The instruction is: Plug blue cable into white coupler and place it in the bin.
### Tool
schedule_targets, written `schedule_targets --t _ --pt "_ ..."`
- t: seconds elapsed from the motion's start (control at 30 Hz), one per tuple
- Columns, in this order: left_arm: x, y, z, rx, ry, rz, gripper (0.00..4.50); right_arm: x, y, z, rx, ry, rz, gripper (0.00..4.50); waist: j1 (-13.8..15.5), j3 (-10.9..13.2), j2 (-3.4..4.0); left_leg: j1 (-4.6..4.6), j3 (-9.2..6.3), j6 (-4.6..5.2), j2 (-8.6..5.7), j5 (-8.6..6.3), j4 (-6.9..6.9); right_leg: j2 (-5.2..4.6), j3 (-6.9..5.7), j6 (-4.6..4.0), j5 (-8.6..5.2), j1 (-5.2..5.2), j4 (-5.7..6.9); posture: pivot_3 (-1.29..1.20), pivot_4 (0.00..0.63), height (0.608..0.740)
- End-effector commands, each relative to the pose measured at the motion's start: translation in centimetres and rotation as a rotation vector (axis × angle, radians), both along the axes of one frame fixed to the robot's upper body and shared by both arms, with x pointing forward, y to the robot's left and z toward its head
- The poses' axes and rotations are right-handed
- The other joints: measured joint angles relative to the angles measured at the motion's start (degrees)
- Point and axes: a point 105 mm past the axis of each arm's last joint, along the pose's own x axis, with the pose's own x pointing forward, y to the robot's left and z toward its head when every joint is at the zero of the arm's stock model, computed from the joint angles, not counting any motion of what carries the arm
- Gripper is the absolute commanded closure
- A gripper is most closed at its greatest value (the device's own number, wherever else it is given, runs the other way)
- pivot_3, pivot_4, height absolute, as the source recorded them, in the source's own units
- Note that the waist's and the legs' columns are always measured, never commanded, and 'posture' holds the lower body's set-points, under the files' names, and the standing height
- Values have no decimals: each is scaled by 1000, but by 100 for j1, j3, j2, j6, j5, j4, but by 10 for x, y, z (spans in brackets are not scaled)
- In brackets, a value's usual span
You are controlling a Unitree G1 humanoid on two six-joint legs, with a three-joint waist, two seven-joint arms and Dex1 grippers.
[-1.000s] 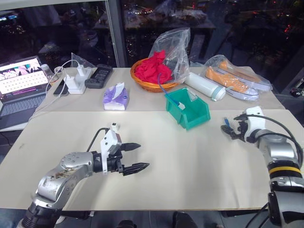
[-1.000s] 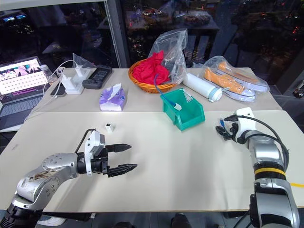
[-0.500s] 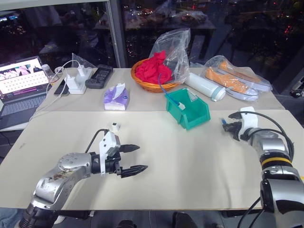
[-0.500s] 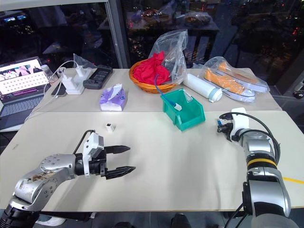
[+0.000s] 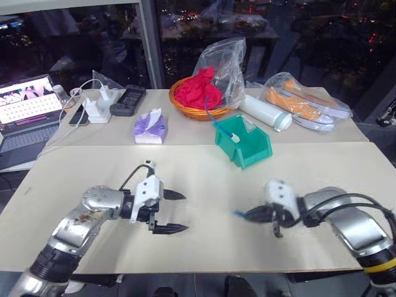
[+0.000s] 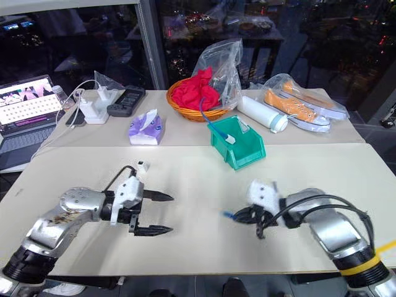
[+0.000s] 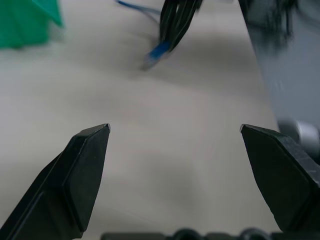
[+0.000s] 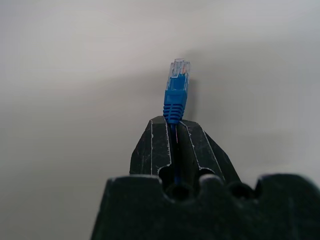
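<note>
My right gripper (image 5: 247, 215) is shut on the blue cable (image 8: 176, 90) just behind its clear plug, which sticks out past the fingertips low over the table's near middle. The plug (image 7: 157, 52) points toward my left gripper (image 5: 175, 212), which stands wide open and empty a hand's width to the left. The white coupler (image 6: 142, 166) lies on the table just beyond the left gripper, untouched. Farther back, right of centre, the teal bin (image 5: 246, 143) stands with a small white item and another blue cable's end in it.
At the back stand an orange wicker basket (image 5: 197, 110) with red cloth and a plastic bag, a tissue pack (image 5: 150, 127), white chargers (image 5: 99, 106), a white tube (image 5: 266, 112) and bagged shoes (image 5: 306, 104). A laptop (image 5: 25, 105) sits far left.
My right arm has swung from the table's right side in toward the near middle, carrying the blue plug. The left gripper has stayed in place, open, and has turned a little.
</note>
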Motion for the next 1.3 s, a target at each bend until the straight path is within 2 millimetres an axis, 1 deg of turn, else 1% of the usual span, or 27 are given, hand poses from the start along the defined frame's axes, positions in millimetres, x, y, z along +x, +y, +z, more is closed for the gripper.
schedule_targets --t 0.03,0.07,0.1,0.13,0.23,0.3,0.33,0.37,0.4,0.5,0.57,0.6,0.63,0.73,0.83,0.9,0.93,0.97,1.0,1.03,1.07,1.13,1.17,1.23,1.27,1.3 --pt "7 -10 1 45 -81 -96 0 -2 21 7 -25 -24 93 3624 9 1 -2 -1 0 0 -1 0 5 0 0 0 1 -1 1 0 150 740" --pt "9 -12 1 48 -85 -108 0 -2 26 8 -20 -26 112 3433 24 2 -2 -5 0 0 0 0 6 0 -1 0 1 -4 1 0 150 740" --pt "11 -15 0 56 -98 -119 0 0 29 9 -13 -27 119 3010 34 2 -3 -5 -2 0 0 0 6 0 -2 -1 1 -4 2 0 150 740" --pt "15 -19 -1 61 -111 -124 0 2 31 10 -14 -39 119 2752 40 2 -2 -7 -5 0 0 0 6 0 -6 -1 2 -6 2 0 150 740" --pt "19 -33 -4 63 -118 -159 0 9 28 15 -21 -73 100 1677 55 1 -2 -17 -8 -3 -1 1 8 0 -10 0 2 -9 0 0 150 740" --pt "17 -42 -9 62 -113 -192 0 12 23 25 1 -106 67 1014 46 1 -2 -26 -8 -29 -1 16 11 0 -13 3 4 -9 6 0 150 740" --pt "14 -46 -11 66 -115 -214 0 13 22 31 15 -135 46 534 42 1 -2 -31 -7 -29 -1 16 12 0 -14 3 4 -12 10 0 150 740" --pt "12 -51 -13 62 -114 -232 0 15 19 39 38 -159 15 327 40 1 -2 -34 -8 -28 -1 16 12 0 -14 3 4 -16 10 0 150 740" --pt "9 -57 -15 54 -109 -251 0 16 16 48 72 -173 -25 23 41 1 -2 -36 -8 -28 -1 16 12 0 -14 3 4 -17 11 0 150 740" --pt "10 -74 -22 45 -126 -265 0 18 4 69 168 -207 -169 23 72 1 -3 -39 -9 -27 -1 15 13 0 -16 3 4 -17 12 0 150 740" --pt "14 -81 -26 55 -145 -265 0 13 -2 75 199 -206 -226 23 110 1 -3 -39 -10 -24 -1 14 18 0 -16 3 4 -15 18 0 150 740" --pt "18 -83 -30 65 -151 -255 0 7 -4 76 212 -201 -252 23 142 1 -3 -37 -11 -18 -1 10 19 0 -16 3 4 -12 20 0 150 740" --pt "23 -85 -33 78 -158 -241 0 0 -6 76 227 -183 -272 23 159 1 -3 -36 -11 5 -1 -3 21 0 -16 3 4 -14 26 0 150 740" --pt "30 -82 -46 132 -175 -249 0 -27 -11 68 274 -81 -313 23 184 1 -4 -34 -13 10 -2 -5 24 0 -17 3 3 -12 31 0 150 740" --pt "32 -84 -50 127 -158 -260 0 -50 -23 57 263 -13 -373 23 209 0 -4 -32 -13 16 -3 -9 39 -1 -17 3 4 -1 36 0 150 740" --pt "33 -87 -51 122 -152 -274 0 -60 -28 53 253 17 -403 23 222 0 -5 -34 -13 30 -4 -16 62 -1 -16 4 4 5 37 0 150 740" --pt "33 -89 -51 113 -146 -279 531 -64 -30 52 251 25 -415 0 224 1 -4 -31 -13 41 -4 -23 78 -1 -16 5 3 9 32 0 150 740" --pt "32 -91 -50 99 -136 -282 702 -67 -31 51 252 30 -429 0 225 1 -5 -27 -13 41 -5 -23 81 -1 -15 5 3 13 33 0 150 740" --pt "32 -94 -50 86 -122 -286 1163 -70 -32 49 250 36 -442 0 226 1 -5 -19 -12 41 -6 -23 83 -1 -13 5 3 22 36 0 150 740" --pt "32 -96 -50 79 -112 -291 1478 -73 -32 47 247 42 -450 0 230 1 -6 -10 -13 41 -5 -23 84 0 -13 6 3 32 38 0 150 740" --pt "32 -98 -49 65 -101 -290 1891 -76 -32 45 250 52 -461 0 233 2 -6 11 -13 41 -5 -23 82 -1 -14 6 2 52 39 0 150 740" --pt "31 -101 -49 51 -86 -294 2517 -79 -31 41 260 66 -483 0 235 3 -8 29 -14 46 -4 -26 78 0 -15 10 -5 88 33 0 150 740" --pt "30 -102 -50 51 -84 -298 2978 -80 -31 39 269 75 -498 0 233 2 -8 30 -14 48 -4 -27 78 0 -15 12 -6 93 31 0 150 740" --pt "30 -102 -51 56 -85 -302 3587 -81 -31 35 289 98 -541 0 233 2 -8 35 -15 47 -4 -27 79 0 -15 13 -6 92 29 0 150 740" --pt "30 -102 -51 56 -84 -302 3983 -81 -31 32 304 110 -568 0 234 2 -8 37 -16 47 -4 -27 80 0 -15 12 -6 90 29 0 150 740" --pt "31 -102 -50 49 -81 -292 4422 -83 -26 29 358 147 -602 0 236 2 -8 38 -17 47 -5 -27 80 0 -15 12 -6 88 30 0 150 740"
